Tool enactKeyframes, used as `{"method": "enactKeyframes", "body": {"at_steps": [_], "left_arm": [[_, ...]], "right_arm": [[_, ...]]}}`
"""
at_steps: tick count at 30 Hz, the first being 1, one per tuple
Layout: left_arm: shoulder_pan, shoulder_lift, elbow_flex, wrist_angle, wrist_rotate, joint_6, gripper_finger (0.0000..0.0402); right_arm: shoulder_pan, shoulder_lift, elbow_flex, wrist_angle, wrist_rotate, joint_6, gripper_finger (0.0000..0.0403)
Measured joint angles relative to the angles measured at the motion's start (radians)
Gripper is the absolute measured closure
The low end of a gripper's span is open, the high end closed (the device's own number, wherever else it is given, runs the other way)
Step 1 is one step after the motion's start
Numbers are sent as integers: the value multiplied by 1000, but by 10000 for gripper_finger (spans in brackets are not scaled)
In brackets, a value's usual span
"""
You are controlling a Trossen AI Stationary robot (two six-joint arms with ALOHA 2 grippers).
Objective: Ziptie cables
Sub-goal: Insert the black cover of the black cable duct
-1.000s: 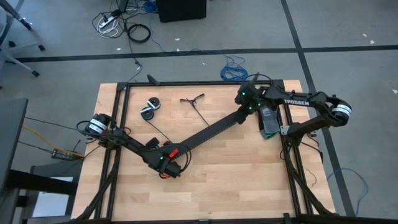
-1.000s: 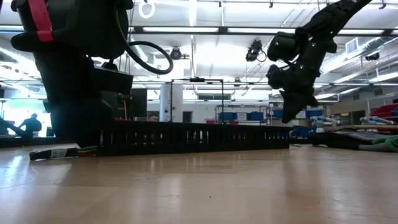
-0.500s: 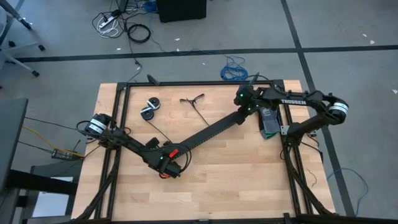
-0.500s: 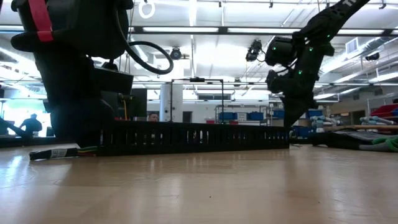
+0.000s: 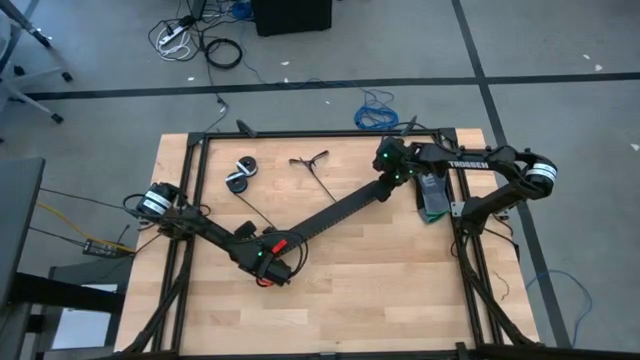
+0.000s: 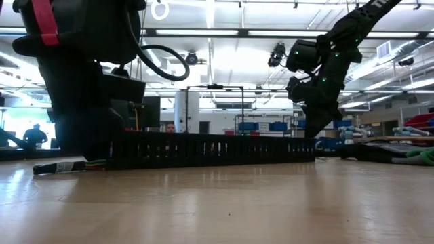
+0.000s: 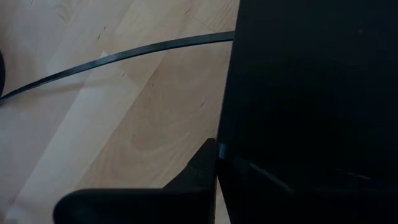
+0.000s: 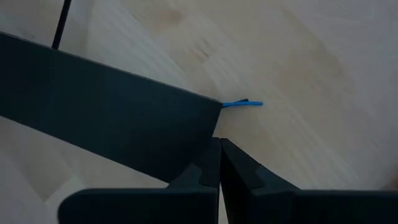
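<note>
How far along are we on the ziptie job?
Done: nothing tied that I can see. In hand: left gripper and right gripper, jaws shut, sit at opposite ends of the long black perforated strip. Left: the zipties lie loose on the table, so all the tying.

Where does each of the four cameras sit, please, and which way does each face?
High: overhead, facing down; both arms over the long black perforated strip.
Low: at table height, facing the room; both arms at the ends of that strip.
Left wrist: on the left arm, facing wood; shut left gripper.
Right wrist: on the right arm; shut right gripper at the strip's end.
All share the strip.
</note>
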Motion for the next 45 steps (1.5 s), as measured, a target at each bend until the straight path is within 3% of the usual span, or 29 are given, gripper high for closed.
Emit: {"method": "enactKeyframes", "body": {"at_steps": [13,45], "left_arm": [[0,0,1,-2,3,0,401],[-4,0,1,-8,2,2,401]], "right_arm": [[18,0,1,18,11,24,403],[39,10,-14,81,-80,-30,403]]}}
